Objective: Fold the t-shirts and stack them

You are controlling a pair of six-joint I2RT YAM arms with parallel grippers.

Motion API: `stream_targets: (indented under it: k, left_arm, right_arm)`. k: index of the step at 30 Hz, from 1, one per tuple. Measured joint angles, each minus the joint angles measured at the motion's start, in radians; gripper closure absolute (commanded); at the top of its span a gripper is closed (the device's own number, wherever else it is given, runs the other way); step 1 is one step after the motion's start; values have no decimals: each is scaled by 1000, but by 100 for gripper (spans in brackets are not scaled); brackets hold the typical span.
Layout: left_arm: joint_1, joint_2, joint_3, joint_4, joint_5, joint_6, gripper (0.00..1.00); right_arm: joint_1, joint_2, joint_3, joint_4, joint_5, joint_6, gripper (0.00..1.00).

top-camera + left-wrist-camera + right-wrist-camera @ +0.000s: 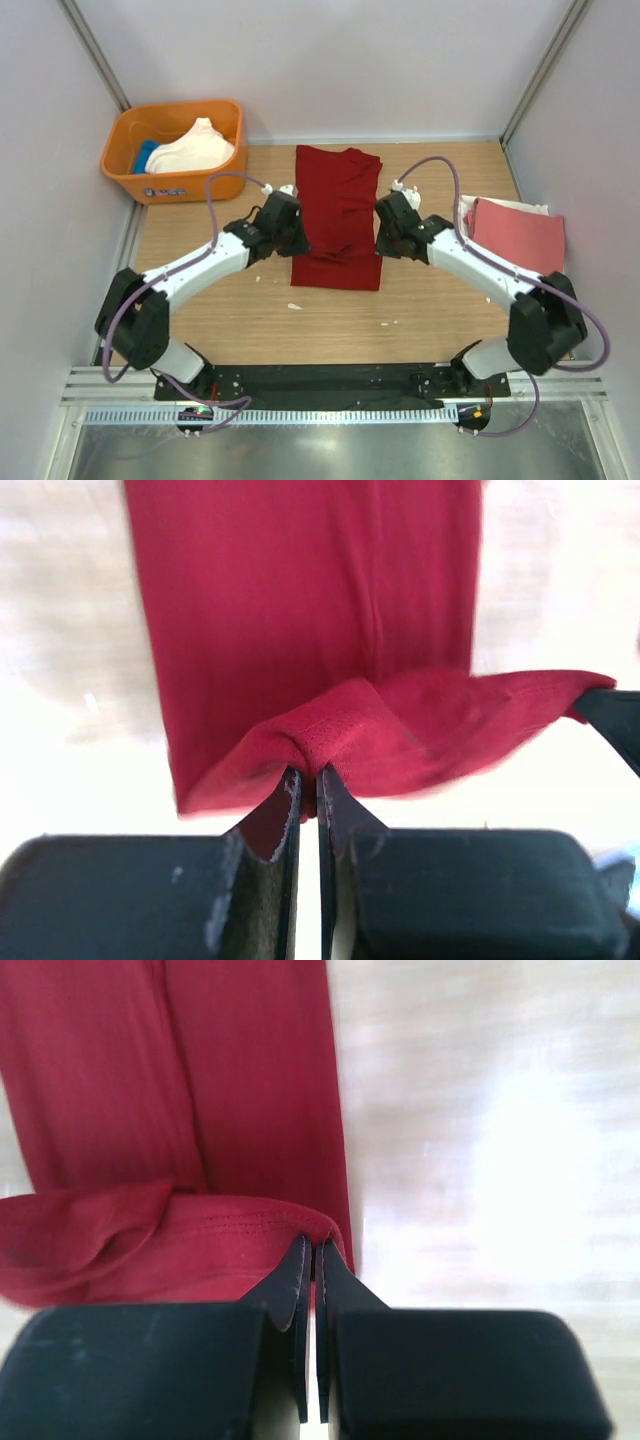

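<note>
The left gripper (308,775) and right gripper (311,1245) each have their black fingers closed tight on a stitched edge of the long, folded dark red cloth t-shirt (338,200), one at either side, mid-table on the light wooden table (420,300). Further right, a folded salmon-pink t-shirt (518,238) lies on a white one (500,203). In the far left corner, an orange plastic tub (128,165) holds a cream t-shirt (195,150) and a blue one (147,155).

The dark red t-shirt (338,205) lies folded narrow mid-bench, its near hem pinched up in both my jaws; the salmon-pink t-shirt (520,238) lies folded far right.
</note>
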Motion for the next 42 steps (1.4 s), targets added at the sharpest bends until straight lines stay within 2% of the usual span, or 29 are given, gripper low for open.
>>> stream_targets:
  k: [5, 10, 14, 28, 29, 30, 31, 32, 33, 34, 36, 39, 42]
  left_arm:
    - [99, 192, 163, -2, 30, 63, 100]
    - [167, 317, 270, 0, 76, 85, 100]
    - [201, 353, 301, 2, 105, 85, 100]
    - [243, 438, 388, 20, 178, 84, 100]
    - [244, 445, 396, 21, 180, 84, 98]
    - [247, 456, 407, 21, 184, 84, 80]
    - [249, 464, 416, 21, 187, 86, 71]
    - [251, 472, 423, 22, 188, 88, 63]
    - [254, 479, 430, 22, 189, 91, 45]
    - [257, 483, 435, 21, 189, 96, 40]
    - [266, 488, 441, 20, 191, 93, 32]
    - [280, 481, 439, 17, 192, 103, 28]
    - [288, 425, 378, 22, 192, 116, 29]
  right_arm:
    - [-91, 217, 182, 27, -28, -70, 99]
    - [-137, 364, 316, 41, -45, -110, 99]
    - [-161, 442, 387, 41, -65, -126, 99]
    - [-188, 567, 546, 15, -78, -135, 99]
    - [-192, 571, 549, 13, -78, -136, 98]
    - [-195, 574, 551, 14, -78, -135, 96]
    - [-198, 578, 553, 13, -79, -135, 80]
    - [-202, 583, 557, 14, -79, -132, 68]
    - [-207, 591, 564, 13, -80, -130, 46]
    - [-212, 599, 572, 15, -79, -124, 41]
    - [-220, 607, 582, 15, -75, -129, 33]
    - [-229, 589, 557, 35, -74, -127, 34]
    - [-235, 498, 437, 79, -94, -127, 37]
